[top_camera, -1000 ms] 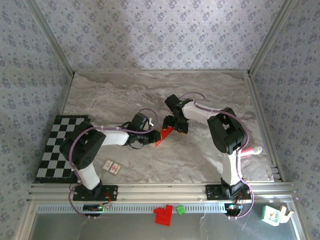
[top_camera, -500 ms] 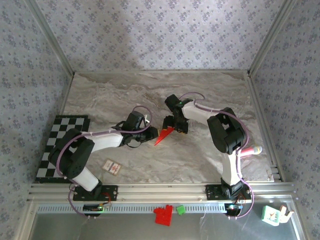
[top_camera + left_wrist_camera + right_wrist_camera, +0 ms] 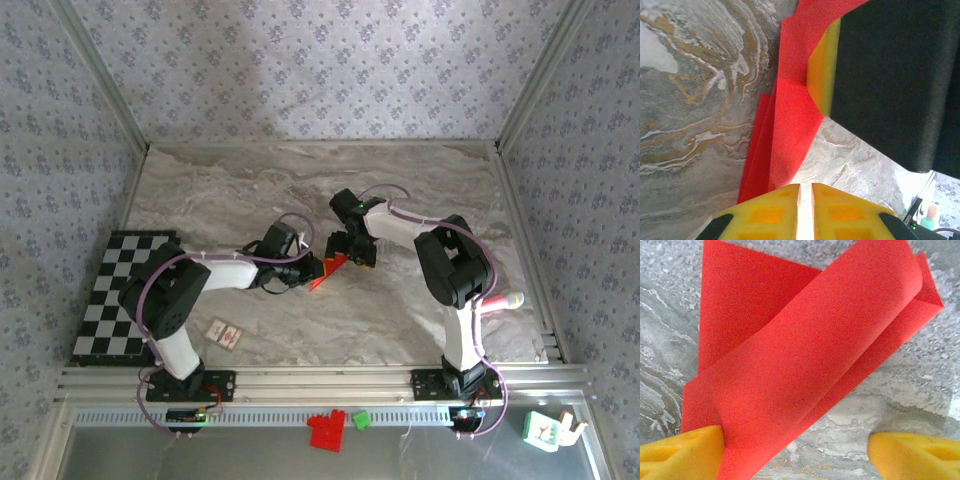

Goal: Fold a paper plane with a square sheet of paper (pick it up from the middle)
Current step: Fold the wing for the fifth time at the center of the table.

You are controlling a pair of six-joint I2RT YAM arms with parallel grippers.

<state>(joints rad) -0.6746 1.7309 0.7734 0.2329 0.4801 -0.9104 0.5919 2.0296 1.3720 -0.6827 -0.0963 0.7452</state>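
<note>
marble-look bench (image 3: pixel 420 190), wallpapered walls (image 3: pixel 300 70) on three sides. paper (image 3: pixel 328 272) lies mid-bench between the two grippers.

left gripper (image 3: pixel 806 200): clenched almost to touching, with a thin slit between the pads. no paper in the slit that i can see. its tips sit right at the narrow end of the paper.

right gripper (image 3: pixel 795 450): released, fingers wide. one pad (image 3: pixel 680 450) touches the edge of a raised flap (image 3: pixel 815 325), the other is over bare bench. neither is grasping anything.

progress, my read: roughly midway.
- paper is already creased into a narrow layered wedge with a point, so the early folds are in.
- top flap is curled over, not pressed flat, so that crease isn't set.
- left to do: flatten the flap, then the wing folds.
- can't count the layers from here.

around:
- checker mat (image 3: pixel 115 295) at the left edge and white card (image 3: pixel 223 333) near the left arm, both well apart from the paper.
- red block (image 3: pixel 325 430) and green brick (image 3: pixel 361 420) below the rail (image 3: pixel 330 380), off the bench.
- pink stick (image 3: pixel 500 300) by the right arm.

none of that is in the way. the real obstruction is the grippers themselves. both crowd the paper, and the right finger sits over it in the left wrist view.
</note>
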